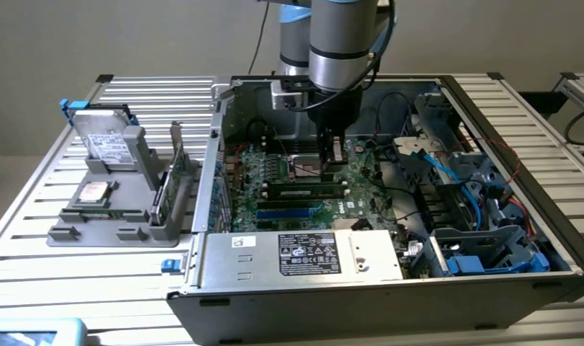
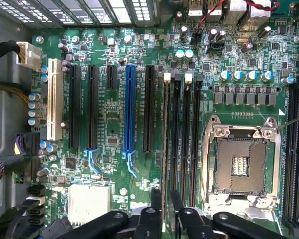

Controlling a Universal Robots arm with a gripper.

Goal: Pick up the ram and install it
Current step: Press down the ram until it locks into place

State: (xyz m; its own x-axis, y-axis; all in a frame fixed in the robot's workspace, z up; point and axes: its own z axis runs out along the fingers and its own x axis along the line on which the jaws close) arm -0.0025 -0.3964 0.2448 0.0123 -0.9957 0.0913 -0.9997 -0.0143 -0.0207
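Starting from the exterior view's left, we had the slatted table (image 1: 23,238) with a grey holder (image 1: 109,232) on it. The silver hard drive (image 1: 107,140) stood upright in the holder, with a green expansion card (image 1: 171,180) on edge just beside it. The open PC case (image 1: 369,292) sat in the middle of the table, and the arm reached down into it over the motherboard (image 1: 249,198).

From the wrist cam we could see the ram (image 2: 165,139) edge-on, lined up with the first of the black memory slots. That put it between the blue expansion slot (image 2: 129,109) and the CPU socket (image 2: 239,164). The claw (image 2: 165,198) was set narrow and was still open around the ram at one end, with a finger (image 2: 156,201) on each side of the stick. Over on the exterior view's right, the drive bays had blue cables (image 1: 465,189) tangled around them.
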